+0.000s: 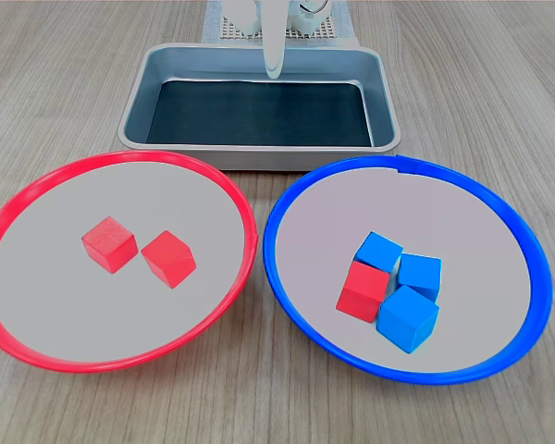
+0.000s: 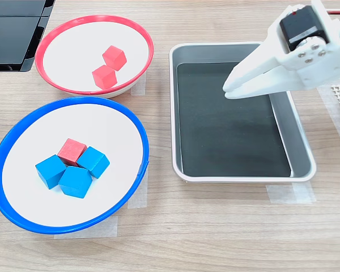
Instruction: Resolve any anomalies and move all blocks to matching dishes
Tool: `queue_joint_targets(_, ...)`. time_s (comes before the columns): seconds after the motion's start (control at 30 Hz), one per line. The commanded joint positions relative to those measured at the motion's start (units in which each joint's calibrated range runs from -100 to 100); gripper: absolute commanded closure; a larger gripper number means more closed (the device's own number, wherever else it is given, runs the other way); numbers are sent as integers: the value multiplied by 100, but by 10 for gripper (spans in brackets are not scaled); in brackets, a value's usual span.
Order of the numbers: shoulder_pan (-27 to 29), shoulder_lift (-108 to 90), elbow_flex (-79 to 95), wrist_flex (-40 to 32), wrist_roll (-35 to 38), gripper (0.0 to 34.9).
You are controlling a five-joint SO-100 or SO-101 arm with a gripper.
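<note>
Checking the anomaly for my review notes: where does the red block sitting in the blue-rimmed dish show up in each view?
First exterior view: red block at lower right, on the left of the blue cluster.
Second exterior view: red block at lower left, at the cluster's top.
Shared landmark: the blue-rimmed dish holding it.

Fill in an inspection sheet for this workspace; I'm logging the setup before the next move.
Surface: wooden table, tape strips by the tray and dishes.
Job's things: red-rimmed dish holds two red blocks; blue-rimmed dish holds three blue blocks clustered with one red block, the misplaced one.
Clutter: grey metal tray, nothing in it.
End effector: over the tray, shut, holding nothing.
Cables: a short red bit at the second exterior view's top right.
Surroundings: dark panel at the second exterior view's top left.
</note>
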Motion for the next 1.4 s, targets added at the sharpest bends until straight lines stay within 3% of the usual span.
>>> queue_joint_targets(0.0, 30, -26, 0, 19, 15, 346)
queue_joint_targets(0.37, -7, 9, -9, 28, 34, 346)
queue_joint_targets(0.47, -73, 904, -473, -509, 195, 346)
queue_joint_targets(0.6, -233, 3062, -2030, -1037, 283, 346)
queue_joint_targets(0.7, -478, 5544, -4087, -1095, 239, 303)
queue_joint_targets(0.87, -676, 7940, -6309, -1054, 137, 282)
queue_joint_targets(1.1, -930, 10815, -9431, -732, -142, 250)
queue_joint_targets(1.37, -958, 12145, -10997, -509, -259, 210)
